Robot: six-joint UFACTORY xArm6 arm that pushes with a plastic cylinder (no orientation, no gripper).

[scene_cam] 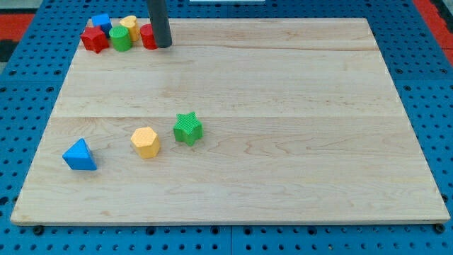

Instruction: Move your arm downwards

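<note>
1. My straight dark rod comes in from the view's top and stands almost upright, leaning slightly, over the upper left part of the pale wooden board.
2. My tip rests on the board near its top edge, touching or just beside the right side of a red cylinder block.
3. The rod has nothing that opens or closes; it holds nothing and only presses sideways against that red block.
4. To the view's left of my tip sits a tight cluster: a green cylinder block, a yellow block behind it, a blue block and a red star-shaped block at the far left.
5. I can read no writing, brand or label on the board or blocks.
6. Well below my tip, in the lower left area, lie a green star-shaped block, a yellow hexagonal block just left of it, and a blue triangular block nearer the left edge.
7. The board lies on a blue perforated surface.
8. Straight down the view from my tip, bare wood runs until the green star and yellow hexagon; the board's whole right half holds no blocks.
</note>
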